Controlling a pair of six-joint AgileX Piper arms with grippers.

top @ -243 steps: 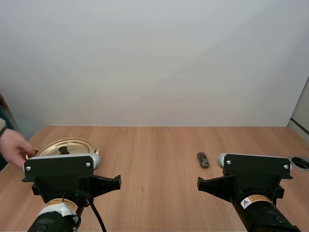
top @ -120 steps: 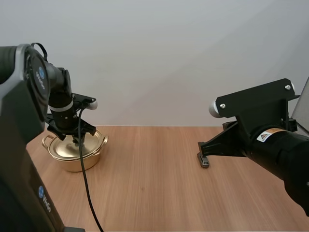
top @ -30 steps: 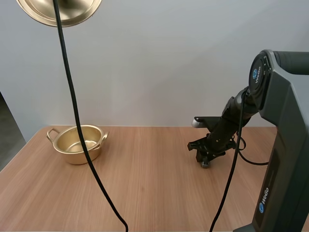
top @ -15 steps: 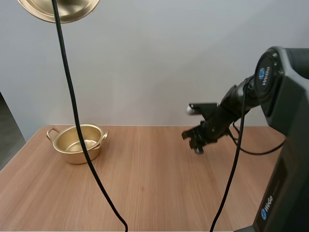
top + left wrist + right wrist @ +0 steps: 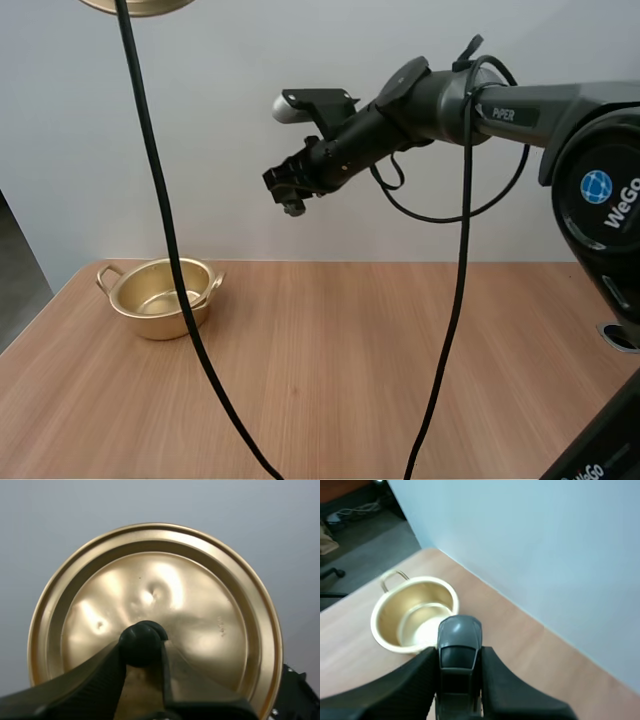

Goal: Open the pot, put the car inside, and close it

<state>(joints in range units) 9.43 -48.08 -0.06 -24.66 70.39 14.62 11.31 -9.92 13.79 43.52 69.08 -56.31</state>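
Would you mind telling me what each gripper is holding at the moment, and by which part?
The left gripper pinches the lid by its black knob; the right gripper grips the car by its two sides.

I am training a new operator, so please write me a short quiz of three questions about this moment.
1. True or false: the lid lies on the pot.
2. What does the right pincer hold? A) the lid B) the car C) nothing
3. Fill the gap: the left pincer is shut on the lid's black ____.

Key: 1 false; 2 B; 3 knob.
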